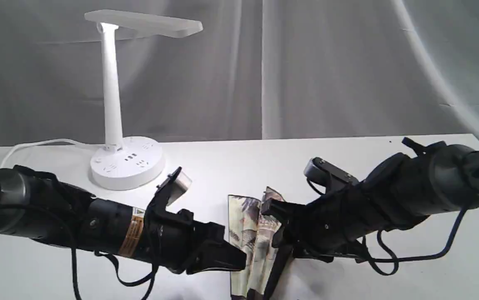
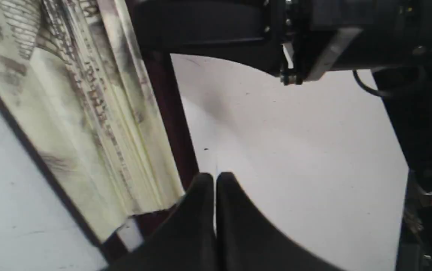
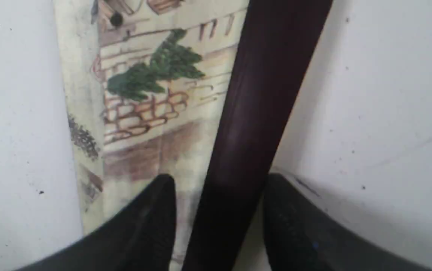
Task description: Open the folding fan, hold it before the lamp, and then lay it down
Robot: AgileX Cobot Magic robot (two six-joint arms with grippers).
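Maroon-ribbed folding fan [image 3: 238,113] lies between parted fingers [image 3: 152,218] of right hand [image 3: 219,180]; left hand [image 2: 215,178] closed.

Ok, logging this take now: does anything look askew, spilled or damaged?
Nothing looks damaged or spilled. The folding fan lies only partly spread on the table, pleats bunched, one dark guard slanting away from them. The lamp stands upright and lit.

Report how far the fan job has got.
Nothing finished: the cream pleated paper fan with maroon wooden guards lies barely spread on the white table. In hand: the right end effector straddles one guard, jaws open; the left end effector sits shut beside the fan. Remaining: opening it, holding it before the white desk lamp, laying it down.
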